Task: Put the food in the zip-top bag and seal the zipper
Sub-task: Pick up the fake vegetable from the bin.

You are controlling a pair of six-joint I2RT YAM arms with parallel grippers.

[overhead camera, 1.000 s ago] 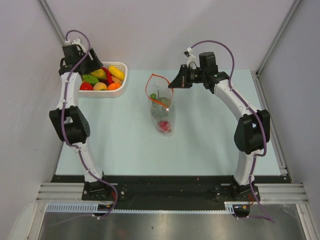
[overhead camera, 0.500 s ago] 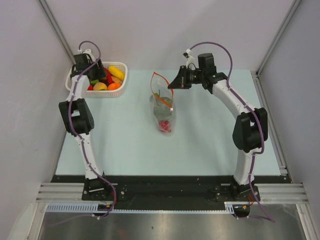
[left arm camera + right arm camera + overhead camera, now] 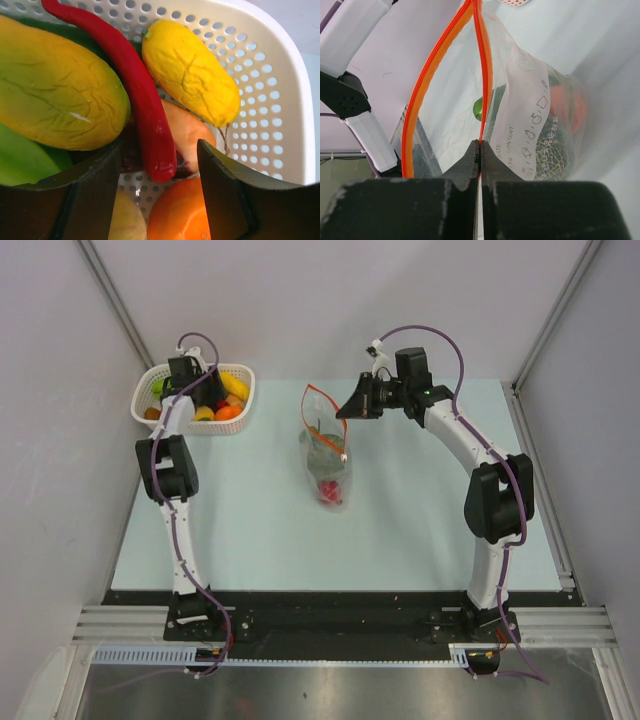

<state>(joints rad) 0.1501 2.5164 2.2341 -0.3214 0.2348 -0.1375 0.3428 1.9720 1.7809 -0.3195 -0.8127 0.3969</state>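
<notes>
Left gripper (image 3: 158, 152) newly inside basket (image 3: 280, 100); zip-top bag (image 3: 331, 466) lengthwise, mouth farthest.

White perforated basket (image 3: 282, 95) at pale table's (image 3: 400, 520) far-left corner

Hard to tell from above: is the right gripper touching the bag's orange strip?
Touching. Right wrist view: the right gripper is pinched shut on the orange strip.

Packed food (image 3: 190, 75) crowds the left fingers (image 3: 230, 200) inside the basket (image 3: 280, 100).
</notes>
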